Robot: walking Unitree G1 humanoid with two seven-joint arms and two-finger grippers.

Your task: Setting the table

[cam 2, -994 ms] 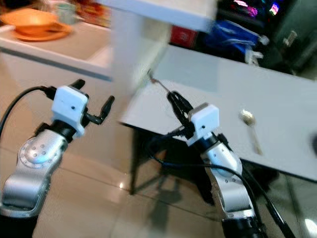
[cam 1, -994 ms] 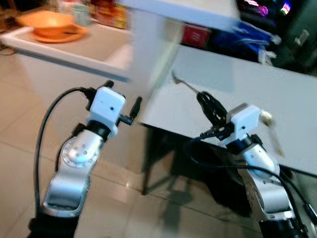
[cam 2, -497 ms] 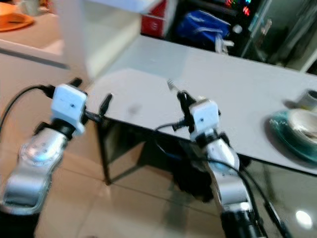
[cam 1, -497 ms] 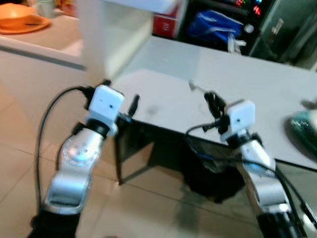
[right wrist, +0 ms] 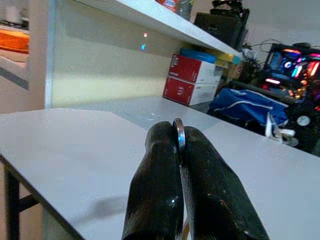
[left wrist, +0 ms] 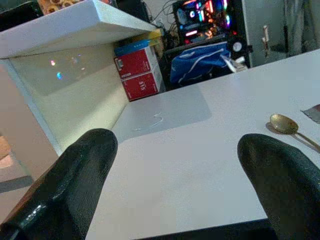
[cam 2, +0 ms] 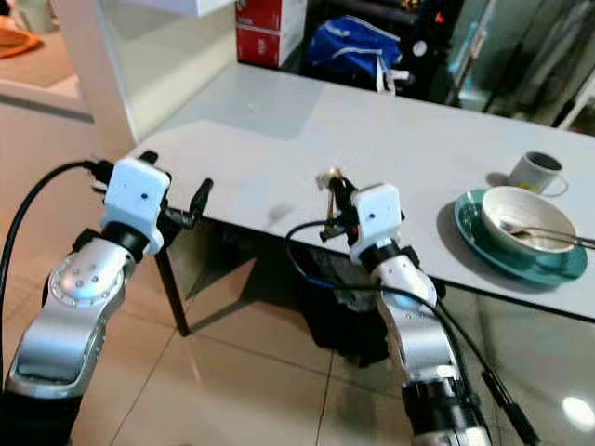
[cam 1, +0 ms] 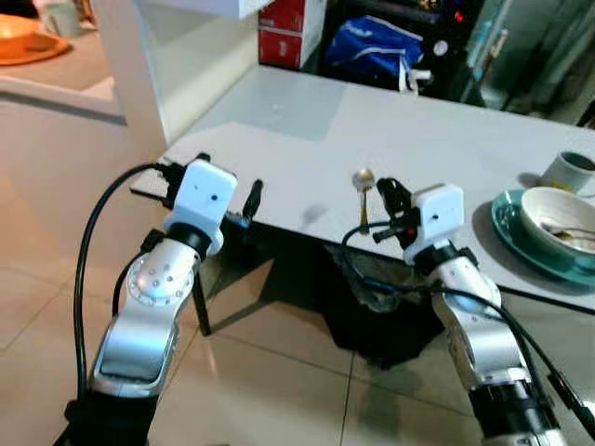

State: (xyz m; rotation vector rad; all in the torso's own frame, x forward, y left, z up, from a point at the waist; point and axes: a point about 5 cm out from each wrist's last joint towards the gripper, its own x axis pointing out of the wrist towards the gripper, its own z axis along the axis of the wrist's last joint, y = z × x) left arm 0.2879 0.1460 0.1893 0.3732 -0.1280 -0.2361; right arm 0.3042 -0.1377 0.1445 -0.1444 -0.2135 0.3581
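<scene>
A brass-coloured spoon (cam 1: 363,177) lies on the white table (cam 1: 307,121) near its front edge, with my right gripper (cam 1: 383,195) shut on another utensil. In the right wrist view the two black fingers (right wrist: 155,165) pinch that other utensil edge-on. My left gripper (cam 1: 231,182) hangs open at the table's near left corner, nothing between its fingers (left wrist: 75,180). At the table's right stands a teal plate (cam 2: 479,243) bearing a white bowl (cam 2: 521,209) with a utensil in it. A white cup (cam 2: 533,172) stands behind the plate.
A white shelf post (cam 1: 130,65) rises at the table's left end. Red boxes (cam 1: 290,28) and a blue bag (cam 1: 386,51) sit behind the table. An orange dish (cam 1: 23,45) rests on a counter far left. Tiled floor (cam 1: 279,390) lies below, with dark clutter under the table.
The camera has swung right, so the plate, bowl and cup have come into view. My right gripper stays shut on a utensil other than the spoon, now at the front edge. The left gripper stays open.
</scene>
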